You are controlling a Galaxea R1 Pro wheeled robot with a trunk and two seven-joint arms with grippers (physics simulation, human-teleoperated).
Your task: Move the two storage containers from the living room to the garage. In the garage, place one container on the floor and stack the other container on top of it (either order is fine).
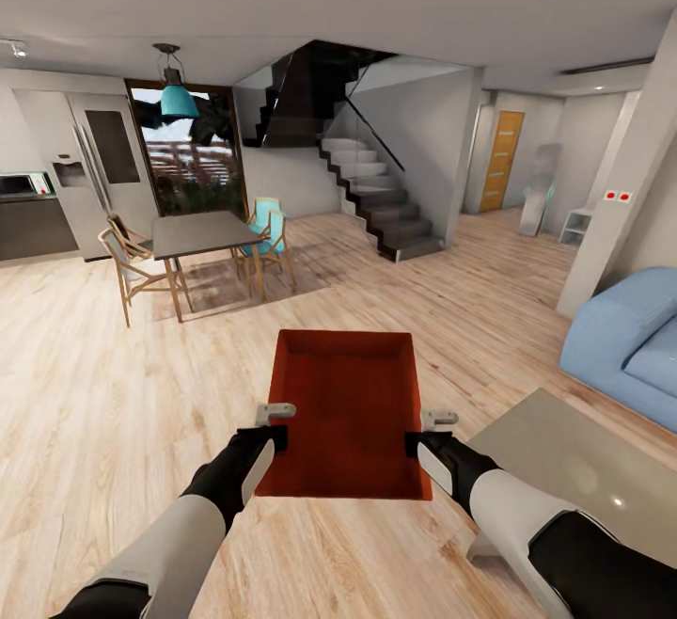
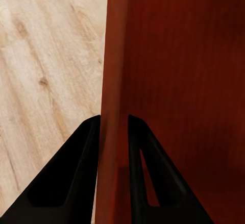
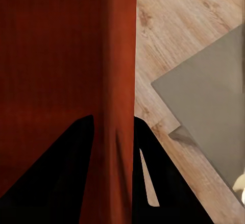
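Storage container [image 1: 346,412] between both grippers' fingers [image 2: 76,178]

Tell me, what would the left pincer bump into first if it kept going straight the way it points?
Probably the wood plank floor. The left pincer is clamped on the orange-red bin's side wall and points down along it; how far down the floor lies is unclear.

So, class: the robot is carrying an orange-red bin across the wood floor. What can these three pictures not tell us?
- Storage container: its underside is hidden by its own walls in the head view.
- Left gripper and right gripper: each clamps one side wall, but the wrist views crop that wall at the frame edges.
- Low grey table: its near end is hidden by the right arm.
- Room behind the wooden door: hidden.
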